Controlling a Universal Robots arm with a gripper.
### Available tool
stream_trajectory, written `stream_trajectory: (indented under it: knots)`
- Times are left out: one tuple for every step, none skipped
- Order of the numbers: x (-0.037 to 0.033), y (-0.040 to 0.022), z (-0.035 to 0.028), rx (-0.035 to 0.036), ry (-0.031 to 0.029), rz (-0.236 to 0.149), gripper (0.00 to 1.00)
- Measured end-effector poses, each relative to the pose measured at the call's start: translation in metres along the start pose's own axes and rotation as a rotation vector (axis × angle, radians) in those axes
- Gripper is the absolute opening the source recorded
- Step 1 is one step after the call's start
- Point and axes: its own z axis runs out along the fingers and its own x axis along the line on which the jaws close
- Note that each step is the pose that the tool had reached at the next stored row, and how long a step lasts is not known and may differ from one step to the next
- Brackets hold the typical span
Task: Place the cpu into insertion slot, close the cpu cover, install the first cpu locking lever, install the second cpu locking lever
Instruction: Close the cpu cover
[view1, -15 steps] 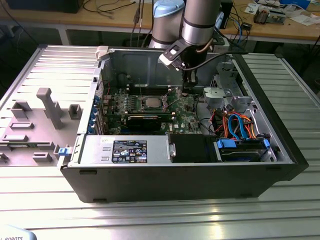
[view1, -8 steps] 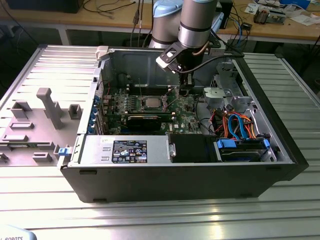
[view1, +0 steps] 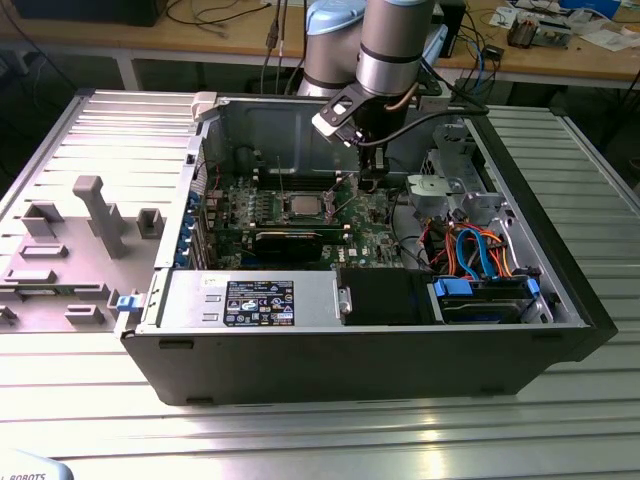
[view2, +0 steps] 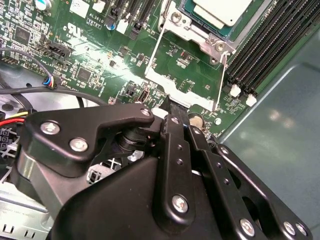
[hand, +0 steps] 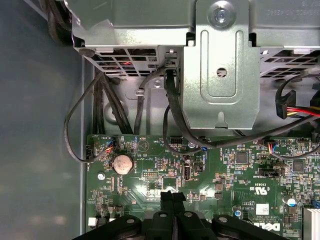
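Observation:
The cpu (view1: 303, 207) lies flat in the insertion slot (view1: 303, 219) on the green board, its pale silver top up. In the second wrist view the cpu (view2: 220, 10) sits inside the slot's silvery rim (view2: 200, 36). The cpu cover (view2: 186, 95) is swung open away from the chip, and the board shows through its cut-out middle. My gripper (view2: 172, 106) is shut with nothing between its fingers, its tip right at the cover's free edge. In the exterior view my gripper (view1: 372, 178) hangs just to the slot's right. Its joined fingertips (hand: 173, 196) point at the board.
Long black memory slots (view2: 270, 45) run beside the socket. A grey drive cage (hand: 220, 75) with black cables (hand: 172, 110) stands past the board's edge, near a coin battery (hand: 122, 163). The power supply (view1: 250, 300) and blue cables (view1: 480, 250) fill the case front.

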Motion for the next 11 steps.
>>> stream_trajectory:
  knots:
    - [0.0,0.0,0.0,0.0,0.0,0.0,0.11]
    - [0.0,-0.0001,0.0,0.0,0.0,0.0,0.11]
    - [0.0,-0.0003,0.0001,0.0,0.0001,0.0,0.11]
    - [0.0,-0.0003,0.0001,0.0,0.0,0.0,0.11]
    - [0.0,-0.0003,0.0001,0.0,0.0001,0.0,0.11]
    - [0.0,-0.0003,0.0001,0.0,0.0,0.0,0.11]
    - [0.0,-0.0006,0.0001,0.0,0.0001,0.0,0.11]
    - [0.0,-0.0016,0.0001,0.0,0.0001,0.0,0.11]
    - [0.0,-0.0019,0.0001,0.0,0.0001,0.0,0.11]
    - [0.0,-0.002,0.0001,0.0,0.0001,0.0,0.11]
    - [0.0,-0.0025,0.0002,0.0,0.0001,0.0,0.11]
